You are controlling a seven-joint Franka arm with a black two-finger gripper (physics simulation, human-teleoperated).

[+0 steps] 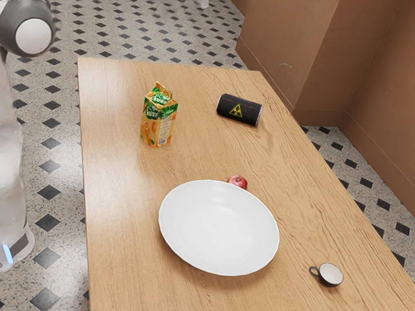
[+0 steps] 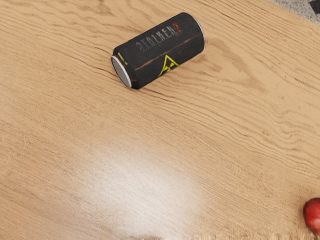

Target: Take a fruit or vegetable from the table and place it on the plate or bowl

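Observation:
A small red apple (image 1: 238, 182) lies on the wooden table (image 1: 117, 129), touching or just behind the far rim of a large white plate (image 1: 218, 226) that has nothing on it. In the wrist view the apple (image 2: 313, 215) peeks in as a red curve, well away from a black can. The arm's grey-and-white joint (image 1: 26, 29) and translucent base (image 1: 11, 188) stand at the exterior view's left edge.
A black can (image 1: 238, 108) with a yellow hazard sign lies on its side at the far part of the table, seen close in the wrist view (image 2: 159, 49). An orange juice carton (image 1: 159, 115) stands upright. A small dark cup (image 1: 327, 274) sits near the front right. Brown walls rise behind.

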